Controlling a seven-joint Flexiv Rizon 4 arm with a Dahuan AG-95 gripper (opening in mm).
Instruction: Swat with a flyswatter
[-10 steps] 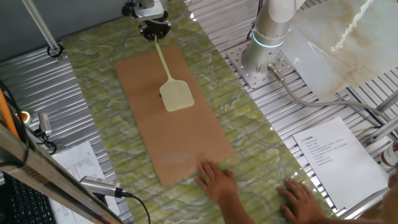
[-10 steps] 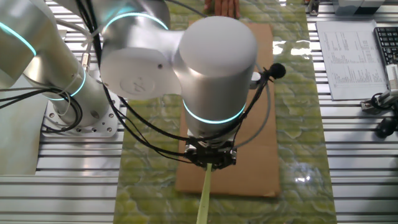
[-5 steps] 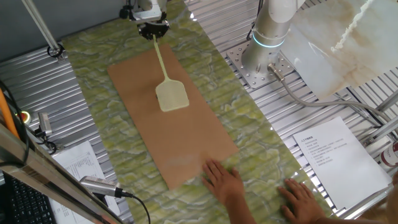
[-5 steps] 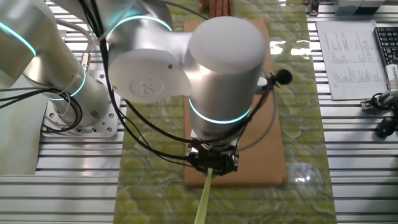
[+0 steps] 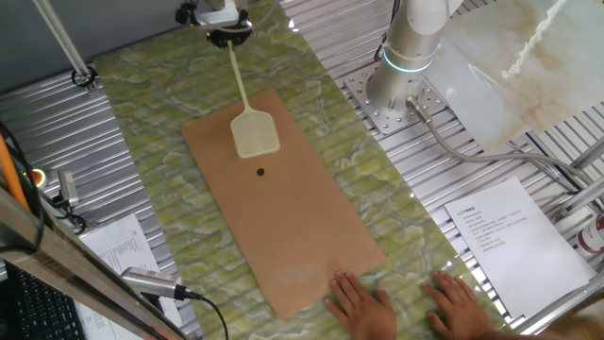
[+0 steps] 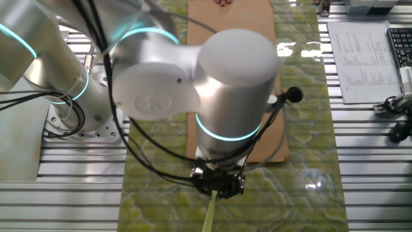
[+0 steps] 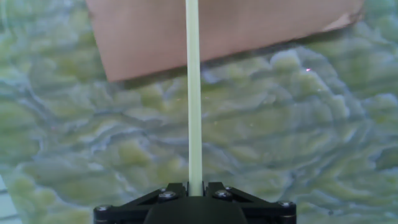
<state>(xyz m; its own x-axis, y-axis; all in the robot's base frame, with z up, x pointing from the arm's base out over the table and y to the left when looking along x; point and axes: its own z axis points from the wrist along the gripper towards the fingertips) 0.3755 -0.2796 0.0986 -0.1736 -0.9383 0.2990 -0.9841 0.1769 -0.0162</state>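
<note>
My gripper (image 5: 225,35) is shut on the handle of the pale yellow-green flyswatter (image 5: 253,133), at the far end of the green patterned mat. The mesh head hangs over the far part of a brown cardboard sheet (image 5: 293,217). A small black dot (image 5: 260,172) lies on the cardboard just in front of the head. In the hand view the thin handle (image 7: 193,93) runs straight up from between my jaws (image 7: 195,188) toward the cardboard (image 7: 217,31). In the other fixed view the head is out of frame; only a bit of handle (image 6: 210,216) shows below the gripper (image 6: 217,187).
One human hand presses the near edge of the cardboard; the other rests on the mat. A green marbled mat (image 5: 142,104) covers the metal slatted table. Paper sheets (image 5: 514,241) lie at the right, the robot base (image 5: 401,90) behind, cables and a microphone (image 5: 151,281) at the left.
One hand slid the cardboard toward the near right, baring a black dot. My gripper drew the swatter back toward the far end of the mat.
</note>
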